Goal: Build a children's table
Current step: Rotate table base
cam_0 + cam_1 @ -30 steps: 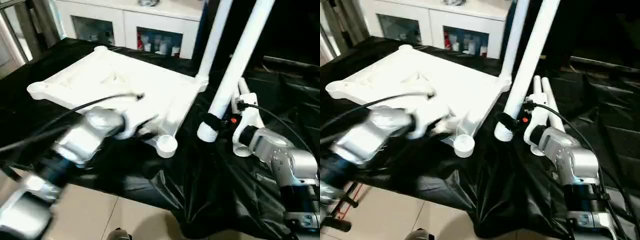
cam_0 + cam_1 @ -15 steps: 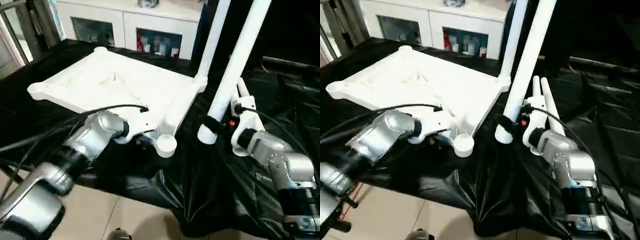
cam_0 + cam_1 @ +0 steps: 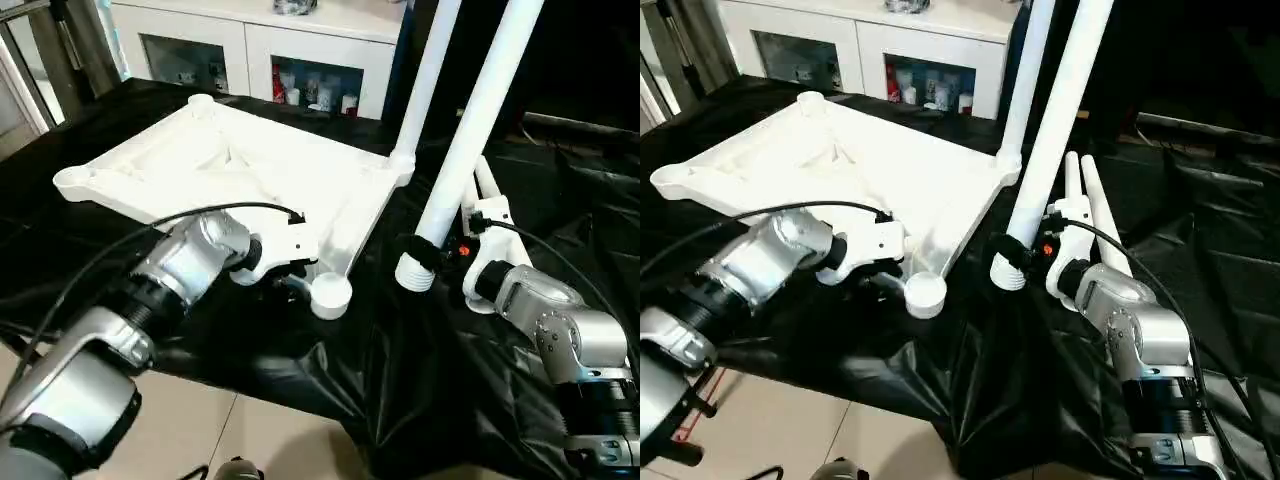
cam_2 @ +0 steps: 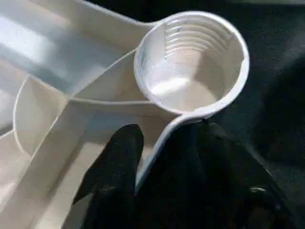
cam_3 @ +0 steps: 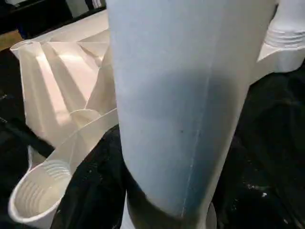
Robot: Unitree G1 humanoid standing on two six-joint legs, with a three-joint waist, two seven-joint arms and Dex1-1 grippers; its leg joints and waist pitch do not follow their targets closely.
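The children's table tabletop (image 3: 230, 165) lies underside up on the black-draped work table. One white leg (image 3: 428, 80) stands in its far right corner socket. At the empty near corner socket (image 3: 330, 293), my left gripper (image 4: 162, 143) straddles the tabletop's rim, one finger (image 4: 114, 162) inside the wall and the other outside, pressed against it. My right gripper (image 3: 425, 248) is shut on a second leg (image 3: 475, 120), held tilted with its threaded end (image 3: 413, 272) just above the cloth, to the right of that socket. Two more legs (image 3: 487, 185) lie behind the right gripper.
A white cabinet with glass doors (image 3: 300, 60) stands behind the work table. The black cloth (image 3: 380, 400) hangs over the near edge above a tiled floor (image 3: 250, 440). A black cable (image 3: 200, 212) runs along my left forearm.
My left arm has come forward and right to the near corner socket, and its fingers have narrowed onto the tabletop's rim. The right gripper and its leg have hardly moved.
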